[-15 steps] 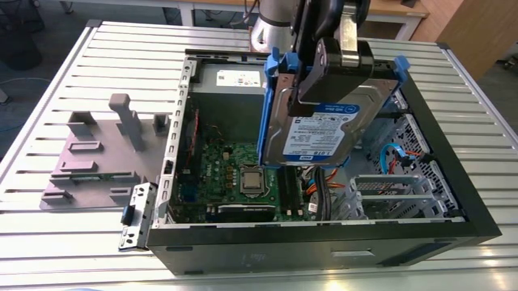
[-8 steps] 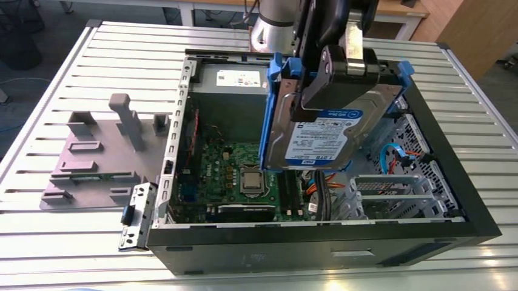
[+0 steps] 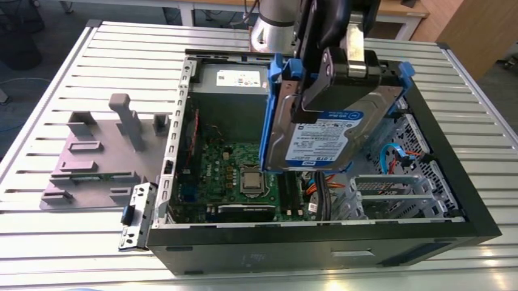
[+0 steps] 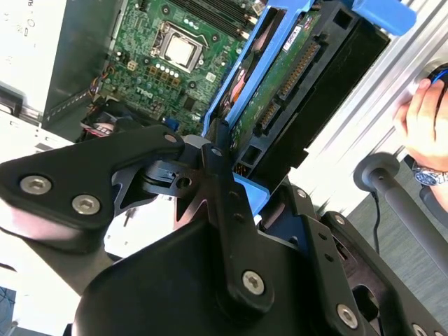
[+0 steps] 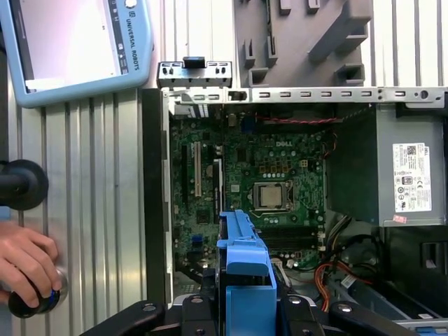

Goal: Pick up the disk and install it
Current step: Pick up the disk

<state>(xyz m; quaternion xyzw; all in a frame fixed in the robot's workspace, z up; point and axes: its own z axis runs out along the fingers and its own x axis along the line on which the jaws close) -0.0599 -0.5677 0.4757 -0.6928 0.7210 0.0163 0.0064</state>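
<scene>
Disk [image 3: 324,136] in blue rails, pinched at its upper end between the fingers of the gripper [image 3: 328,79], hanging tilted above the open computer case [image 3: 324,233], label side toward the exterior view. Computer case on its side on the slatted metal table [image 3: 48,79]; motherboard [image 3: 242,173] directly under the disk, grey power supply [image 3: 230,91] just beside it. Grey moulded tray [image 3: 97,157] outside the computer case, to the exterior view's left. Person's hand [image 5: 24,259] at the table edge in the first wrist view.
</scene>
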